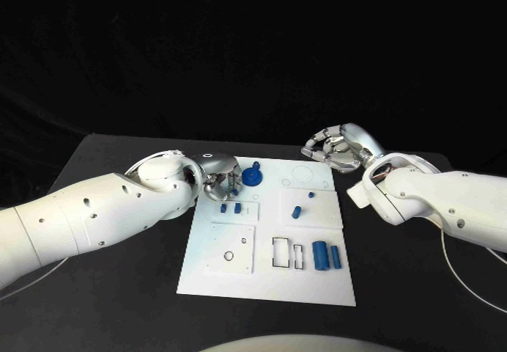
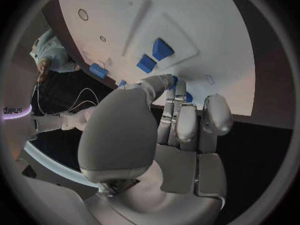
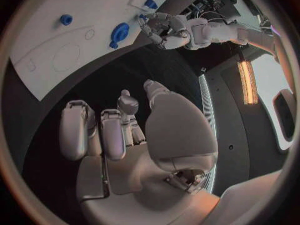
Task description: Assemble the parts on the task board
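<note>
black table (image 1: pixel 127 293), white task board (image 1: pixel 222 282)

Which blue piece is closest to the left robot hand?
The small blue piece held between the left robot hand's fingertips. It is smaller than the big cylinders lying farther away.

We see a black table (image 1: pixel 127 293) whose far edge meets a black backdrop (image 1: pixel 253 59), which looks like cloth, rising behind it. From the right wrist view we make out a dark panel (image 3: pixel 228 120) beside a bright orange-white strip of light (image 3: pixel 248 82), perhaps a lamp or window.
</note>
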`<action>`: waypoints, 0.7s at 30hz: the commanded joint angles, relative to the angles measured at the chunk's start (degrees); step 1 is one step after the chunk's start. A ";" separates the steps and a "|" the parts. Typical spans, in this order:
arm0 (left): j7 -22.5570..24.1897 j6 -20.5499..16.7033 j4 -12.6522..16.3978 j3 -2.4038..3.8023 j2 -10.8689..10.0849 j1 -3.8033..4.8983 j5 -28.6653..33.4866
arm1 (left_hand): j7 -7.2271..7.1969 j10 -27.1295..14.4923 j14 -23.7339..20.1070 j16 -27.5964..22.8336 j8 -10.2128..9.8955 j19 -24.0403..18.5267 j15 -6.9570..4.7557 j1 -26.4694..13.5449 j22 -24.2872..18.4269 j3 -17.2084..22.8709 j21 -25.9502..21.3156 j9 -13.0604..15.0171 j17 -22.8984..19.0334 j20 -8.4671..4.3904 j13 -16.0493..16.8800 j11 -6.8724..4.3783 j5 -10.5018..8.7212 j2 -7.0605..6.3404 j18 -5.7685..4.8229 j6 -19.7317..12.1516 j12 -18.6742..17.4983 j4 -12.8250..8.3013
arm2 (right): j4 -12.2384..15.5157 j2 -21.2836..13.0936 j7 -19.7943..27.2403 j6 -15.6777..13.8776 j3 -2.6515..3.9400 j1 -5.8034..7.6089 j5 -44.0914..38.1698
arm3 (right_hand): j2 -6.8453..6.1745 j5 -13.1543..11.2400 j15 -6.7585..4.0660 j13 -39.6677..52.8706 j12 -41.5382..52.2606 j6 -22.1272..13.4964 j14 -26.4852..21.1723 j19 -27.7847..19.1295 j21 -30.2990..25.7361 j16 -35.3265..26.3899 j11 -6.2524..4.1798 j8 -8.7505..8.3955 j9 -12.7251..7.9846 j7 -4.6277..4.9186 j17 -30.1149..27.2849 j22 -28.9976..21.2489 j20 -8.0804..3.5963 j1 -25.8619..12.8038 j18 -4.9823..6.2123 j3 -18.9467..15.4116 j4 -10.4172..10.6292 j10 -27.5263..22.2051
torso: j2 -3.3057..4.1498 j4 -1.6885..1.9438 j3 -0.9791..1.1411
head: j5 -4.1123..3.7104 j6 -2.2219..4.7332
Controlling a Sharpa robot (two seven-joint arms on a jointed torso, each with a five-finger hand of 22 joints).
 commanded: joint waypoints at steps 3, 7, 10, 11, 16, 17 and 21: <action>-0.07 1.11 0.06 -0.14 -0.06 -0.16 -0.18 | 0.63 -1.04 -0.67 -0.48 -2.72 -1.03 0.57 -1.17 -1.05 0.30 -0.92 -1.24 -0.99 0.24 -0.51 0.82 -0.24 -0.60 -0.30 -3.62 -1.66 -0.55 | 0.00 -0.04 0.43 0.10 0.00 -0.04 -0.48 | 0.21 0.31 -0.42 -0.05 -0.08 -0.14 2.67 -0.42 -0.14 -0.19 -0.16 0.35 -0.06 -0.22 1.18 5.97 -0.02 0.26 0.58 0.15 0.27 0.29 | -0.01 0.05 -0.03 | -0.02 0.05; -0.04 0.57 0.01 -0.14 -0.09 -0.16 -0.17 | 0.95 -1.48 -1.07 -0.67 -4.37 -1.55 0.74 -1.93 -1.65 0.59 -1.39 -1.90 -1.68 0.39 -0.81 1.01 -0.26 -1.36 -0.13 -5.84 -2.86 -0.72 | -0.03 -0.03 0.44 0.08 0.00 -0.04 -0.50 | 0.19 0.31 -0.43 -0.18 -0.20 -0.14 2.66 -0.47 -0.25 -0.23 -0.17 0.36 -0.07 -0.23 1.12 5.90 -0.02 0.24 0.60 0.13 0.26 0.25 | -0.01 0.05 -0.01 | -0.03 0.09; -0.03 0.33 -0.04 -0.14 -0.09 -0.16 -0.17 | 1.00 -1.78 -1.18 -0.70 -4.73 -1.75 0.82 -2.13 -1.92 0.73 -1.60 -2.04 -1.86 0.41 -0.94 1.14 -0.26 -1.50 -0.07 -6.27 -3.34 -0.79 | -0.05 -0.02 0.44 0.09 0.00 -0.04 -0.50 | 0.19 0.31 -0.43 -0.18 -0.20 -0.14 2.66 -0.47 -0.25 -0.23 -0.17 0.36 -0.07 -0.23 1.12 5.90 -0.02 0.24 0.60 0.13 0.26 0.25 | 0.01 0.01 -0.02 | 0.03 0.10; -0.03 0.28 -0.04 -0.14 -0.08 -0.16 -0.17 | 1.00 -1.78 -1.18 -0.70 -4.73 -1.75 0.82 -2.13 -1.92 0.73 -1.60 -2.04 -1.86 0.41 -0.94 1.14 -0.26 -1.50 -0.07 -6.27 -3.34 -0.79 | -0.06 -0.01 0.43 0.10 0.00 -0.04 -0.50 | 0.19 0.31 -0.43 -0.18 -0.20 -0.14 2.66 -0.47 -0.25 -0.23 -0.17 0.36 -0.07 -0.23 1.12 5.90 -0.02 0.24 0.60 0.13 0.26 0.25 | 0.01 0.01 -0.02 | 0.03 0.10; -0.07 0.13 -0.05 -0.14 -0.11 -0.16 -0.17 | 1.07 -2.05 -1.32 -0.75 -4.94 -1.92 0.94 -2.30 -2.14 0.84 -1.76 -2.12 -2.10 0.44 -1.06 1.27 -0.25 -1.58 -0.02 -6.48 -3.76 -0.83 | -0.08 -0.01 0.34 0.17 0.00 -0.05 -0.56 | 0.19 0.31 -0.43 -0.18 -0.20 -0.14 2.66 -0.47 -0.25 -0.23 -0.17 0.36 -0.07 -0.23 1.12 5.90 -0.02 0.24 0.60 0.13 0.26 0.25 | 0.01 -0.01 -0.01 | 0.03 0.12; -0.08 0.14 -0.05 -0.15 -0.12 -0.16 -0.17 | 1.07 -2.05 -1.32 -0.74 -4.95 -1.92 0.94 -2.30 -2.14 0.85 -1.76 -2.12 -2.09 0.44 -1.06 1.27 -0.25 -1.57 -0.02 -6.48 -3.77 -0.83 | -0.08 -0.02 0.32 0.18 0.00 -0.05 -0.58 | 0.19 0.31 -0.43 -0.18 -0.20 -0.14 2.66 -0.47 -0.25 -0.23 -0.17 0.36 -0.07 -0.23 1.12 5.90 -0.02 0.24 0.60 0.13 0.26 0.25 | 0.02 -0.01 -0.01 | 0.02 0.13; -0.15 0.14 -0.03 -0.15 -0.25 -0.16 -0.18 | 1.09 -2.16 -1.40 -0.79 -5.04 -2.06 0.99 -2.46 -2.33 0.84 -1.89 -2.16 -2.26 0.46 -1.10 1.34 -0.24 -1.68 0.02 -6.57 -3.95 -0.81 | -0.09 -0.05 0.24 0.20 0.00 -0.05 -0.65 | 0.19 0.31 -0.43 -0.18 -0.20 -0.14 2.66 -0.47 -0.25 -0.23 -0.17 0.36 -0.07 -0.23 1.12 5.90 -0.02 0.24 0.60 0.13 0.26 0.25 | 0.02 -0.01 -0.01 | 0.02 0.13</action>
